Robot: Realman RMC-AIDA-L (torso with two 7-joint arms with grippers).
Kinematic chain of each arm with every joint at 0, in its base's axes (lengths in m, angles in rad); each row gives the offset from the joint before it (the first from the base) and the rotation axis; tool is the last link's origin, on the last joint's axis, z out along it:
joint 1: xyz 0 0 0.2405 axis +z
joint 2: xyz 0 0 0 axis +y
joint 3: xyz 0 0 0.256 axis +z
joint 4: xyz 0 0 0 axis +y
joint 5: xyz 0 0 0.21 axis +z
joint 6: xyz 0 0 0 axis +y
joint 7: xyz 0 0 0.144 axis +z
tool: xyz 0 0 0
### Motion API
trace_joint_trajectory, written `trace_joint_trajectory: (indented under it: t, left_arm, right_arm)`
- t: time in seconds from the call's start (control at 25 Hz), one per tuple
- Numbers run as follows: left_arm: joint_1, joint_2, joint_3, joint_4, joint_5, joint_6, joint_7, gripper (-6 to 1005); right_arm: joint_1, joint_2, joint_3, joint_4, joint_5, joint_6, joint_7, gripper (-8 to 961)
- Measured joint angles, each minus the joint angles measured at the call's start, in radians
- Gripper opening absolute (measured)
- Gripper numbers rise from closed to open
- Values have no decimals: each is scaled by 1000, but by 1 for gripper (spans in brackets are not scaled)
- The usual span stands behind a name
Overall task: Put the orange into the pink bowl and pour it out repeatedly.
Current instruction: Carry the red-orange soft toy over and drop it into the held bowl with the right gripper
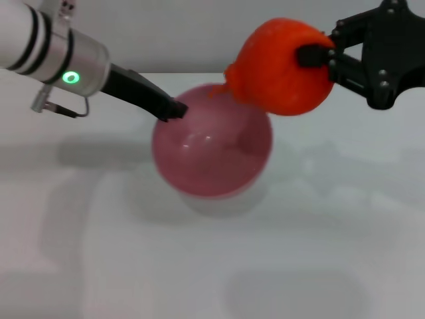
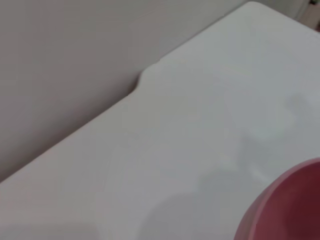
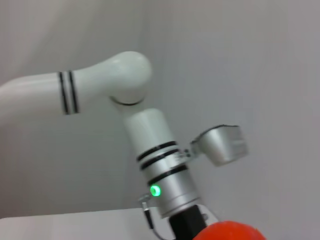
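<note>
Orange (image 1: 282,66) was held clamped in the right end effector (image 1: 317,58) just above the far rim of the pink bowl (image 1: 211,149), which the left end effector (image 1: 174,108) gripped at its rim above the surface (image 1: 212,266); placement appeared pending, pouring not yet done.

The left arm (image 3: 145,150) fills most of the right wrist view: a white forearm with paired black bands bends at a rounded joint and runs down to a silver wrist section with a lit green indicator light (image 3: 156,190). A silver camera housing (image 3: 220,145) juts beside it. The orange (image 3: 230,232) shows at the edge, close to the arm's dark end. A pale table (image 3: 70,227) lies below a grey wall (image 3: 240,60).
</note>
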Motion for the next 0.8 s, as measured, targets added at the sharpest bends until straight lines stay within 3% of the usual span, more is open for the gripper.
trace_joint_trajectory:
  t: [0.44, 0.8]
  left_arm:
    - [-51, -9, 176, -39, -98, -95, -22, 43]
    - [-64, -7, 185, -52, -95, -124, -29, 44]
  right_arm:
    - [-1, -3, -6, 258, 1, 22, -142, 136]
    - [-8, -4, -5, 296, 2, 44, -161, 153]
